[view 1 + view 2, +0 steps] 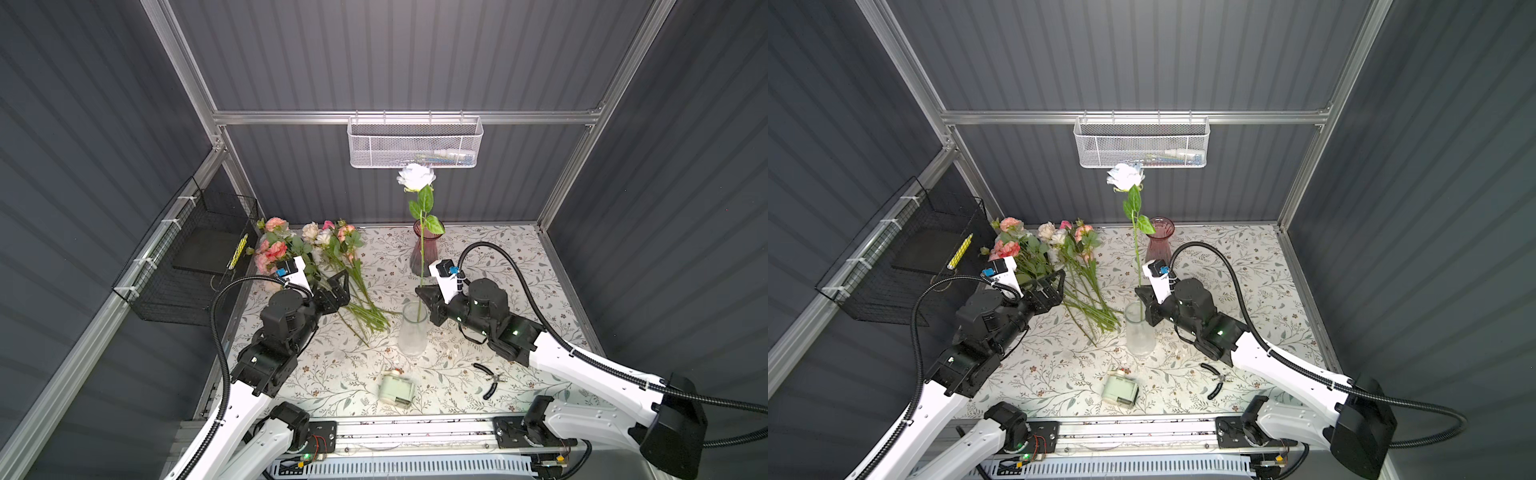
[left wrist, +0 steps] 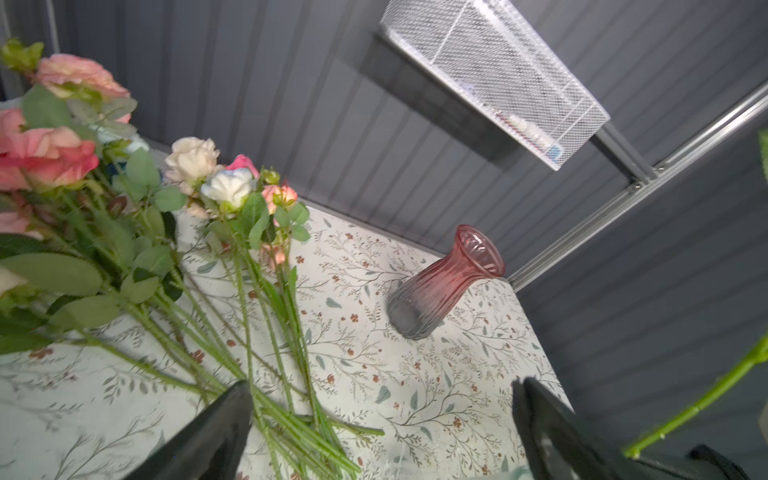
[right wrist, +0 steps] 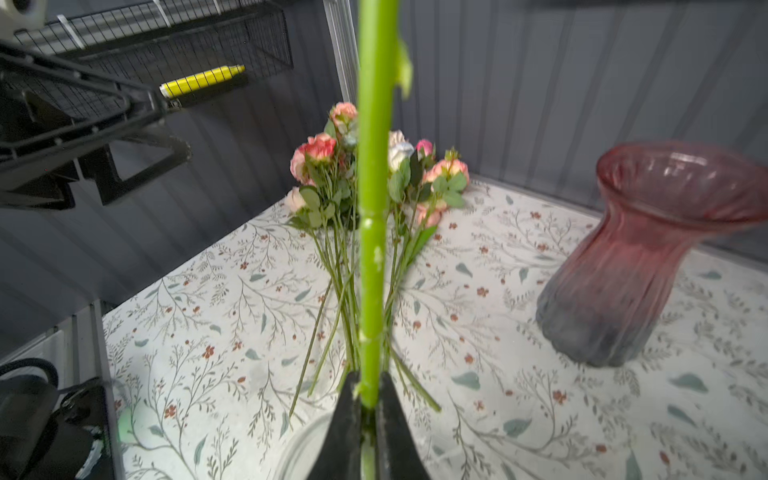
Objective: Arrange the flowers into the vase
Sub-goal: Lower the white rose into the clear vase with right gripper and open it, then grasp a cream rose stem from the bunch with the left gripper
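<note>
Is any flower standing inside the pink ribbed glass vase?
No; in the left wrist view the pink ribbed glass vase stands empty, with no stem in its open mouth.

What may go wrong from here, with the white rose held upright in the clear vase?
1. The white rose is tall, with its bloom far above the clear vase. When the right gripper, shut on the stem, lets go, the rose may lean and tip the vase.
2. The open left gripper hangs high above the crossed stems of the loose flowers; when it reaches down for one, it may catch several at once.
</note>
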`<state>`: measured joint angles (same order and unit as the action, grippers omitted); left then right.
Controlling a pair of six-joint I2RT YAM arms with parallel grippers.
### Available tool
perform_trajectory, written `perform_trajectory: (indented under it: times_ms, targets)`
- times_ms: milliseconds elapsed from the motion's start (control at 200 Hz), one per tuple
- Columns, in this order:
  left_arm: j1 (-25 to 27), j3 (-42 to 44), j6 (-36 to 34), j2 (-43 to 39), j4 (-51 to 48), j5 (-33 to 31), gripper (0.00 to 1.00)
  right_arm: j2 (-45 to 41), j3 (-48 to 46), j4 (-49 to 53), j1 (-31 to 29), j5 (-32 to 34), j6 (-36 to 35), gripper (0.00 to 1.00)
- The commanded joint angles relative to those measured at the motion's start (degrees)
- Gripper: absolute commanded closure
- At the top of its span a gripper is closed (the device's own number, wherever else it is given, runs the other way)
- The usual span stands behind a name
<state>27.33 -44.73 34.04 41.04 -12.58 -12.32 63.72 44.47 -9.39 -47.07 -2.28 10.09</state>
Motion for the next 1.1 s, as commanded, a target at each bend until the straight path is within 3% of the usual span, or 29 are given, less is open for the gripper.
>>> perform_trajectory:
  times_ms: [0,185,315,475,535,815,940,1095]
  targets:
    - [0.1,1.2,2.2,0.9,-3.8,-5.2,0.00,-4.2,-1.4,-4.1,-0.3,-1.1,1.9,0.76]
    - [-0.1,1.7,3.1,4.7,-4.8,-6.9,0.00,-9.2,-4.5,-3.5,-0.2,-2.9,4.0,0.50]
    - [-1.8,1.4,3.7,9.6,-3.7,-4.9,0.02,-12.6,-6.3,-3.1,-0.2,-3.7,5.4,0.43]
    - [-12.1,1.9,7.1,18.3,1.4,7.8,0.18,-17.6,-8.5,-2.0,-0.2,-2.3,6.4,0.41]
    - [-14.2,1.9,7.9,22.0,4.3,9.8,0.26,-19.4,-9.1,-1.1,-0.2,-1.7,6.5,0.40]
    - [-15.7,-5.4,7.6,41.8,14.7,12.1,0.47,-23.6,-10.7,2.1,-0.2,-0.1,7.1,0.40]
    - [-16.2,-10.3,6.2,49.5,14.7,12.0,0.61,-24.5,-11.1,3.2,-0.2,0.7,6.9,0.40]
    - [-16.3,-14.3,4.4,56.6,13.9,11.8,0.67,-26.1,-12.1,3.6,-0.2,1.8,7.1,0.40]
